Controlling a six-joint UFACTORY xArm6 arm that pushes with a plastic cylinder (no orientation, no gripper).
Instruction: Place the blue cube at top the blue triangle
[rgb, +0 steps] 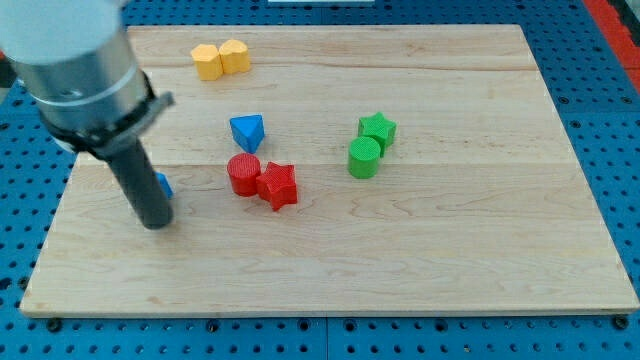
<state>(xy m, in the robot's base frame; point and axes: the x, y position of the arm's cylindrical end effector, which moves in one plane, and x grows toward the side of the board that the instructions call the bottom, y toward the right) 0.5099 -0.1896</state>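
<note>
The blue triangle (247, 131) lies left of the board's middle. The blue cube (163, 184) is at the view's left, mostly hidden behind my dark rod; only a sliver shows at the rod's right edge. My tip (155, 222) rests on the board just below and left of the blue cube, touching or nearly touching it. The cube sits below and left of the triangle.
A red cylinder (242, 173) and a red star (278, 185) sit together below the triangle. A green star (378, 129) and a green cylinder (364, 157) are right of centre. Two yellow blocks (221, 59) lie near the top edge. The wooden board (450, 250) ends at blue pegboard.
</note>
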